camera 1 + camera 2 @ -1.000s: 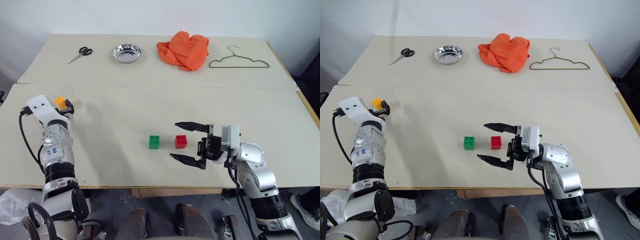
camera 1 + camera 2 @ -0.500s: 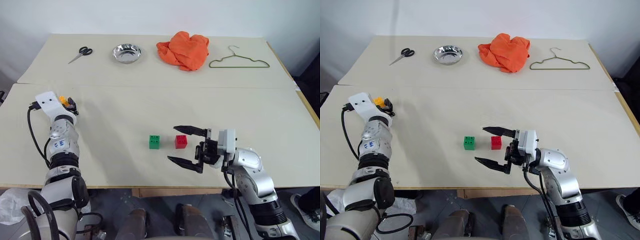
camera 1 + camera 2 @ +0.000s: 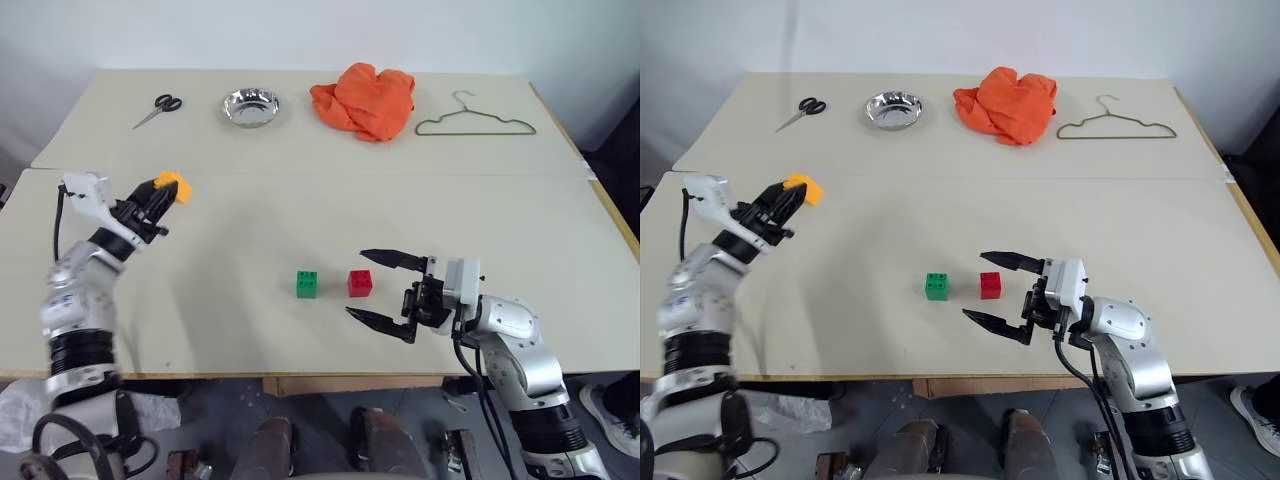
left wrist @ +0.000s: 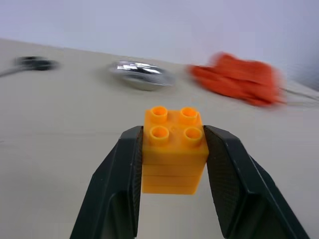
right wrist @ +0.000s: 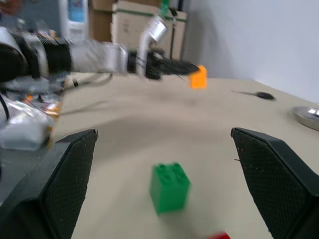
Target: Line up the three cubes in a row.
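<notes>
Left pincer (image 3: 170,192) clenched on orange-yellow cube (image 4: 174,148), held above bench (image 3: 230,330). Next: carry right, set beside green cube (image 3: 308,284), in line with red cube (image 3: 360,283). Right pincer (image 3: 385,292) released.

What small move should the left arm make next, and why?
Probably carry the orange-yellow cube toward the green cube and lower it on that cube's free side. The left tool grips it above the table, while green and red cube already sit side by side; the right tool waits open near red.
</notes>
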